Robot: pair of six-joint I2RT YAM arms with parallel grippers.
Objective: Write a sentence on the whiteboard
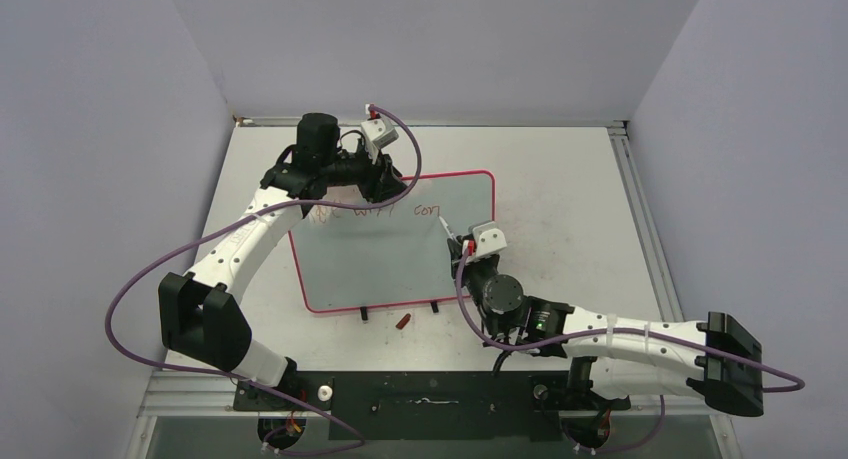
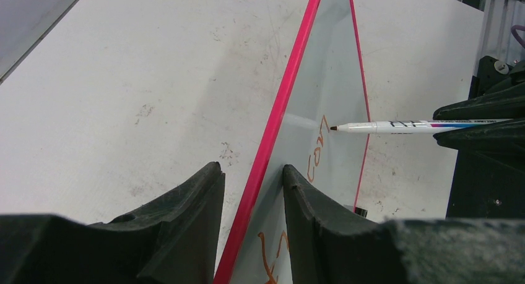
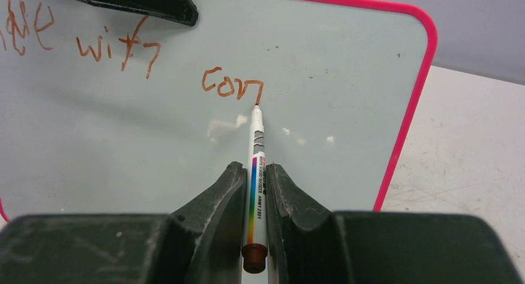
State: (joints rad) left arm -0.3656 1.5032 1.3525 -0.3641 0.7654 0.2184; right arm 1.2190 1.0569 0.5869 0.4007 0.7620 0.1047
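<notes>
The whiteboard (image 1: 390,264) stands tilted up, its pink-red rim (image 2: 272,123) between the fingers of my left gripper (image 1: 385,184), which is shut on the top edge (image 2: 252,169). One left fingertip (image 3: 136,2) shows over the board's face in the right wrist view. The sentence (image 3: 117,49) in red-brown letters reads "with" and then "con" (image 3: 230,86), with an earlier word cut off at the left; it also shows in the top view (image 1: 380,214). My right gripper (image 3: 254,169) is shut on a white marker (image 3: 256,160). The marker's tip touches the board at the end of "con" (image 2: 317,151).
A small red cap (image 1: 404,321) lies on the table just in front of the board's two black feet (image 1: 364,314). Purple-grey walls enclose the table on three sides. A metal rail (image 1: 640,219) runs along the right edge.
</notes>
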